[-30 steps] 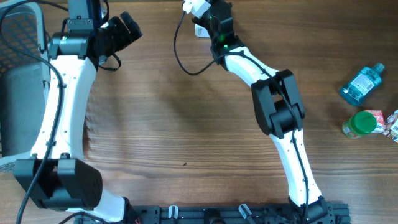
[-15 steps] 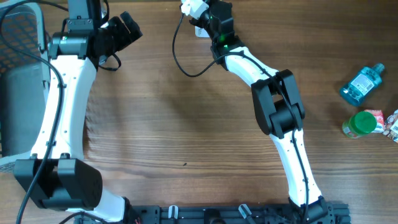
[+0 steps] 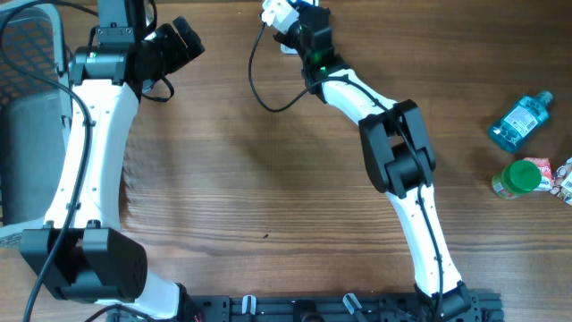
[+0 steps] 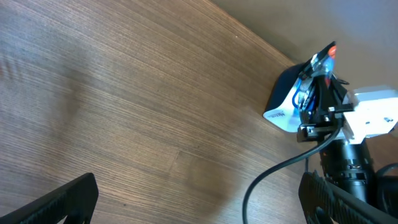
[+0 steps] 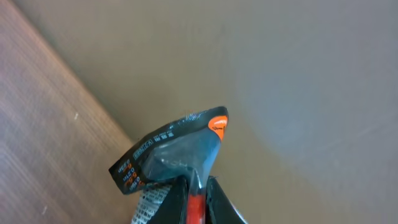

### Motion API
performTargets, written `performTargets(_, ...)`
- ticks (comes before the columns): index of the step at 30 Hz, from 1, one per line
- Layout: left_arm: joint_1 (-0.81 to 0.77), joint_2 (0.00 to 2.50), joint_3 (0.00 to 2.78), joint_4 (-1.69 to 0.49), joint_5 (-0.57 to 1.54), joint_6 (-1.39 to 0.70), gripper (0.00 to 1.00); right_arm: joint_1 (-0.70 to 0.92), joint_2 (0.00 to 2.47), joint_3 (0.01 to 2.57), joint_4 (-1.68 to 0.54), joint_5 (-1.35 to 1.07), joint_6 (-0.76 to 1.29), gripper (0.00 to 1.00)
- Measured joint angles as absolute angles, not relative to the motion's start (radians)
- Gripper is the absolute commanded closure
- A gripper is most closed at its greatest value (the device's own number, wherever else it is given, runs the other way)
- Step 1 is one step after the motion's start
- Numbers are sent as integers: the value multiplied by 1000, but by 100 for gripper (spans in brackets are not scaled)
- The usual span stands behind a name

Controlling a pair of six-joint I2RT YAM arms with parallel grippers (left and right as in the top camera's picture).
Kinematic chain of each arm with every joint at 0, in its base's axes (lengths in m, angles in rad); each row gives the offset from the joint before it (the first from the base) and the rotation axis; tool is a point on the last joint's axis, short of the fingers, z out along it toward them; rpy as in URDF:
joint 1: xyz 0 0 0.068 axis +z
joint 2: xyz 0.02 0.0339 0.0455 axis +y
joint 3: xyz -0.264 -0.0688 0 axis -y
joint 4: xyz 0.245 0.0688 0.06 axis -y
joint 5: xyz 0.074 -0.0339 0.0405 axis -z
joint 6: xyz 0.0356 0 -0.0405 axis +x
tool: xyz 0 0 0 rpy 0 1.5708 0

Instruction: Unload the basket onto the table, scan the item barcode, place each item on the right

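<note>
My right gripper (image 5: pixel 196 190), cut off at frame bottom, pinches the item (image 5: pixel 177 152); my left gripper (image 4: pixel 199 202) is spread wide, fingertips cropped. Only overhead shows the bottle (image 3: pixel 520 120), far right

I see a brown table (image 3: pixel 232 179) with fine straight wood grain. In the right wrist view, lower centre, the item (image 5: pixel 177 155) is dark grey with an orange spot and white lettering. At the overhead's right edge, the bottle (image 3: pixel 521 121) is translucent blue and the jar (image 3: pixel 518 177) is green-lidded. The left arm (image 3: pixel 89 152) and right arm (image 3: pixel 420 224) are white with black joints.
</note>
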State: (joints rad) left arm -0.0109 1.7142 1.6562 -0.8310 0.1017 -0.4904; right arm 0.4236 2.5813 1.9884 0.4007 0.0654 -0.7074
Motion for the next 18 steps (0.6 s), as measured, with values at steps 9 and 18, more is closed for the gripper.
performTargets(9,-11,1714,1656,-830,102,-490,0,410,2179,2001,-207,466,-333,95)
performTargets(18,-11,1714,1656,-831,102,-490,0,85,2062,1959,-1038,657,396,96)
